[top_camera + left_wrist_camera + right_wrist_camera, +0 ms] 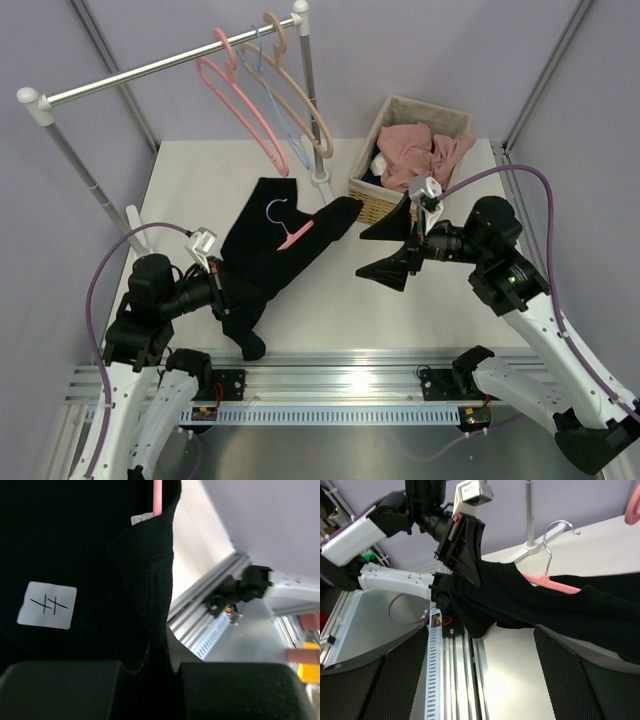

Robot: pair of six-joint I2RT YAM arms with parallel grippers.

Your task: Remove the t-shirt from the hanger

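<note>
The black t-shirt (270,250) is partly lifted off the white table with the slim pink hanger (297,234) still in it, its silver hook (277,209) sticking out of the neck. My left gripper (226,284) is shut on the shirt's near-left edge. In the left wrist view, black fabric (100,555) fills the space between the fingers (60,690), and the hanger's pink arm (157,497) shows at the top. My right gripper (386,252) is open and empty, to the right of the shirt. In its view the shirt (545,605) and hanger (555,585) lie ahead of it.
A wicker basket (425,108) holding a pink cloth (420,150) stands at the back right, close behind my right gripper. A clothes rail (150,68) with a thick pink hanger (240,110), a blue one and a tan one (295,95) spans the back. Its post (312,110) stands near the shirt.
</note>
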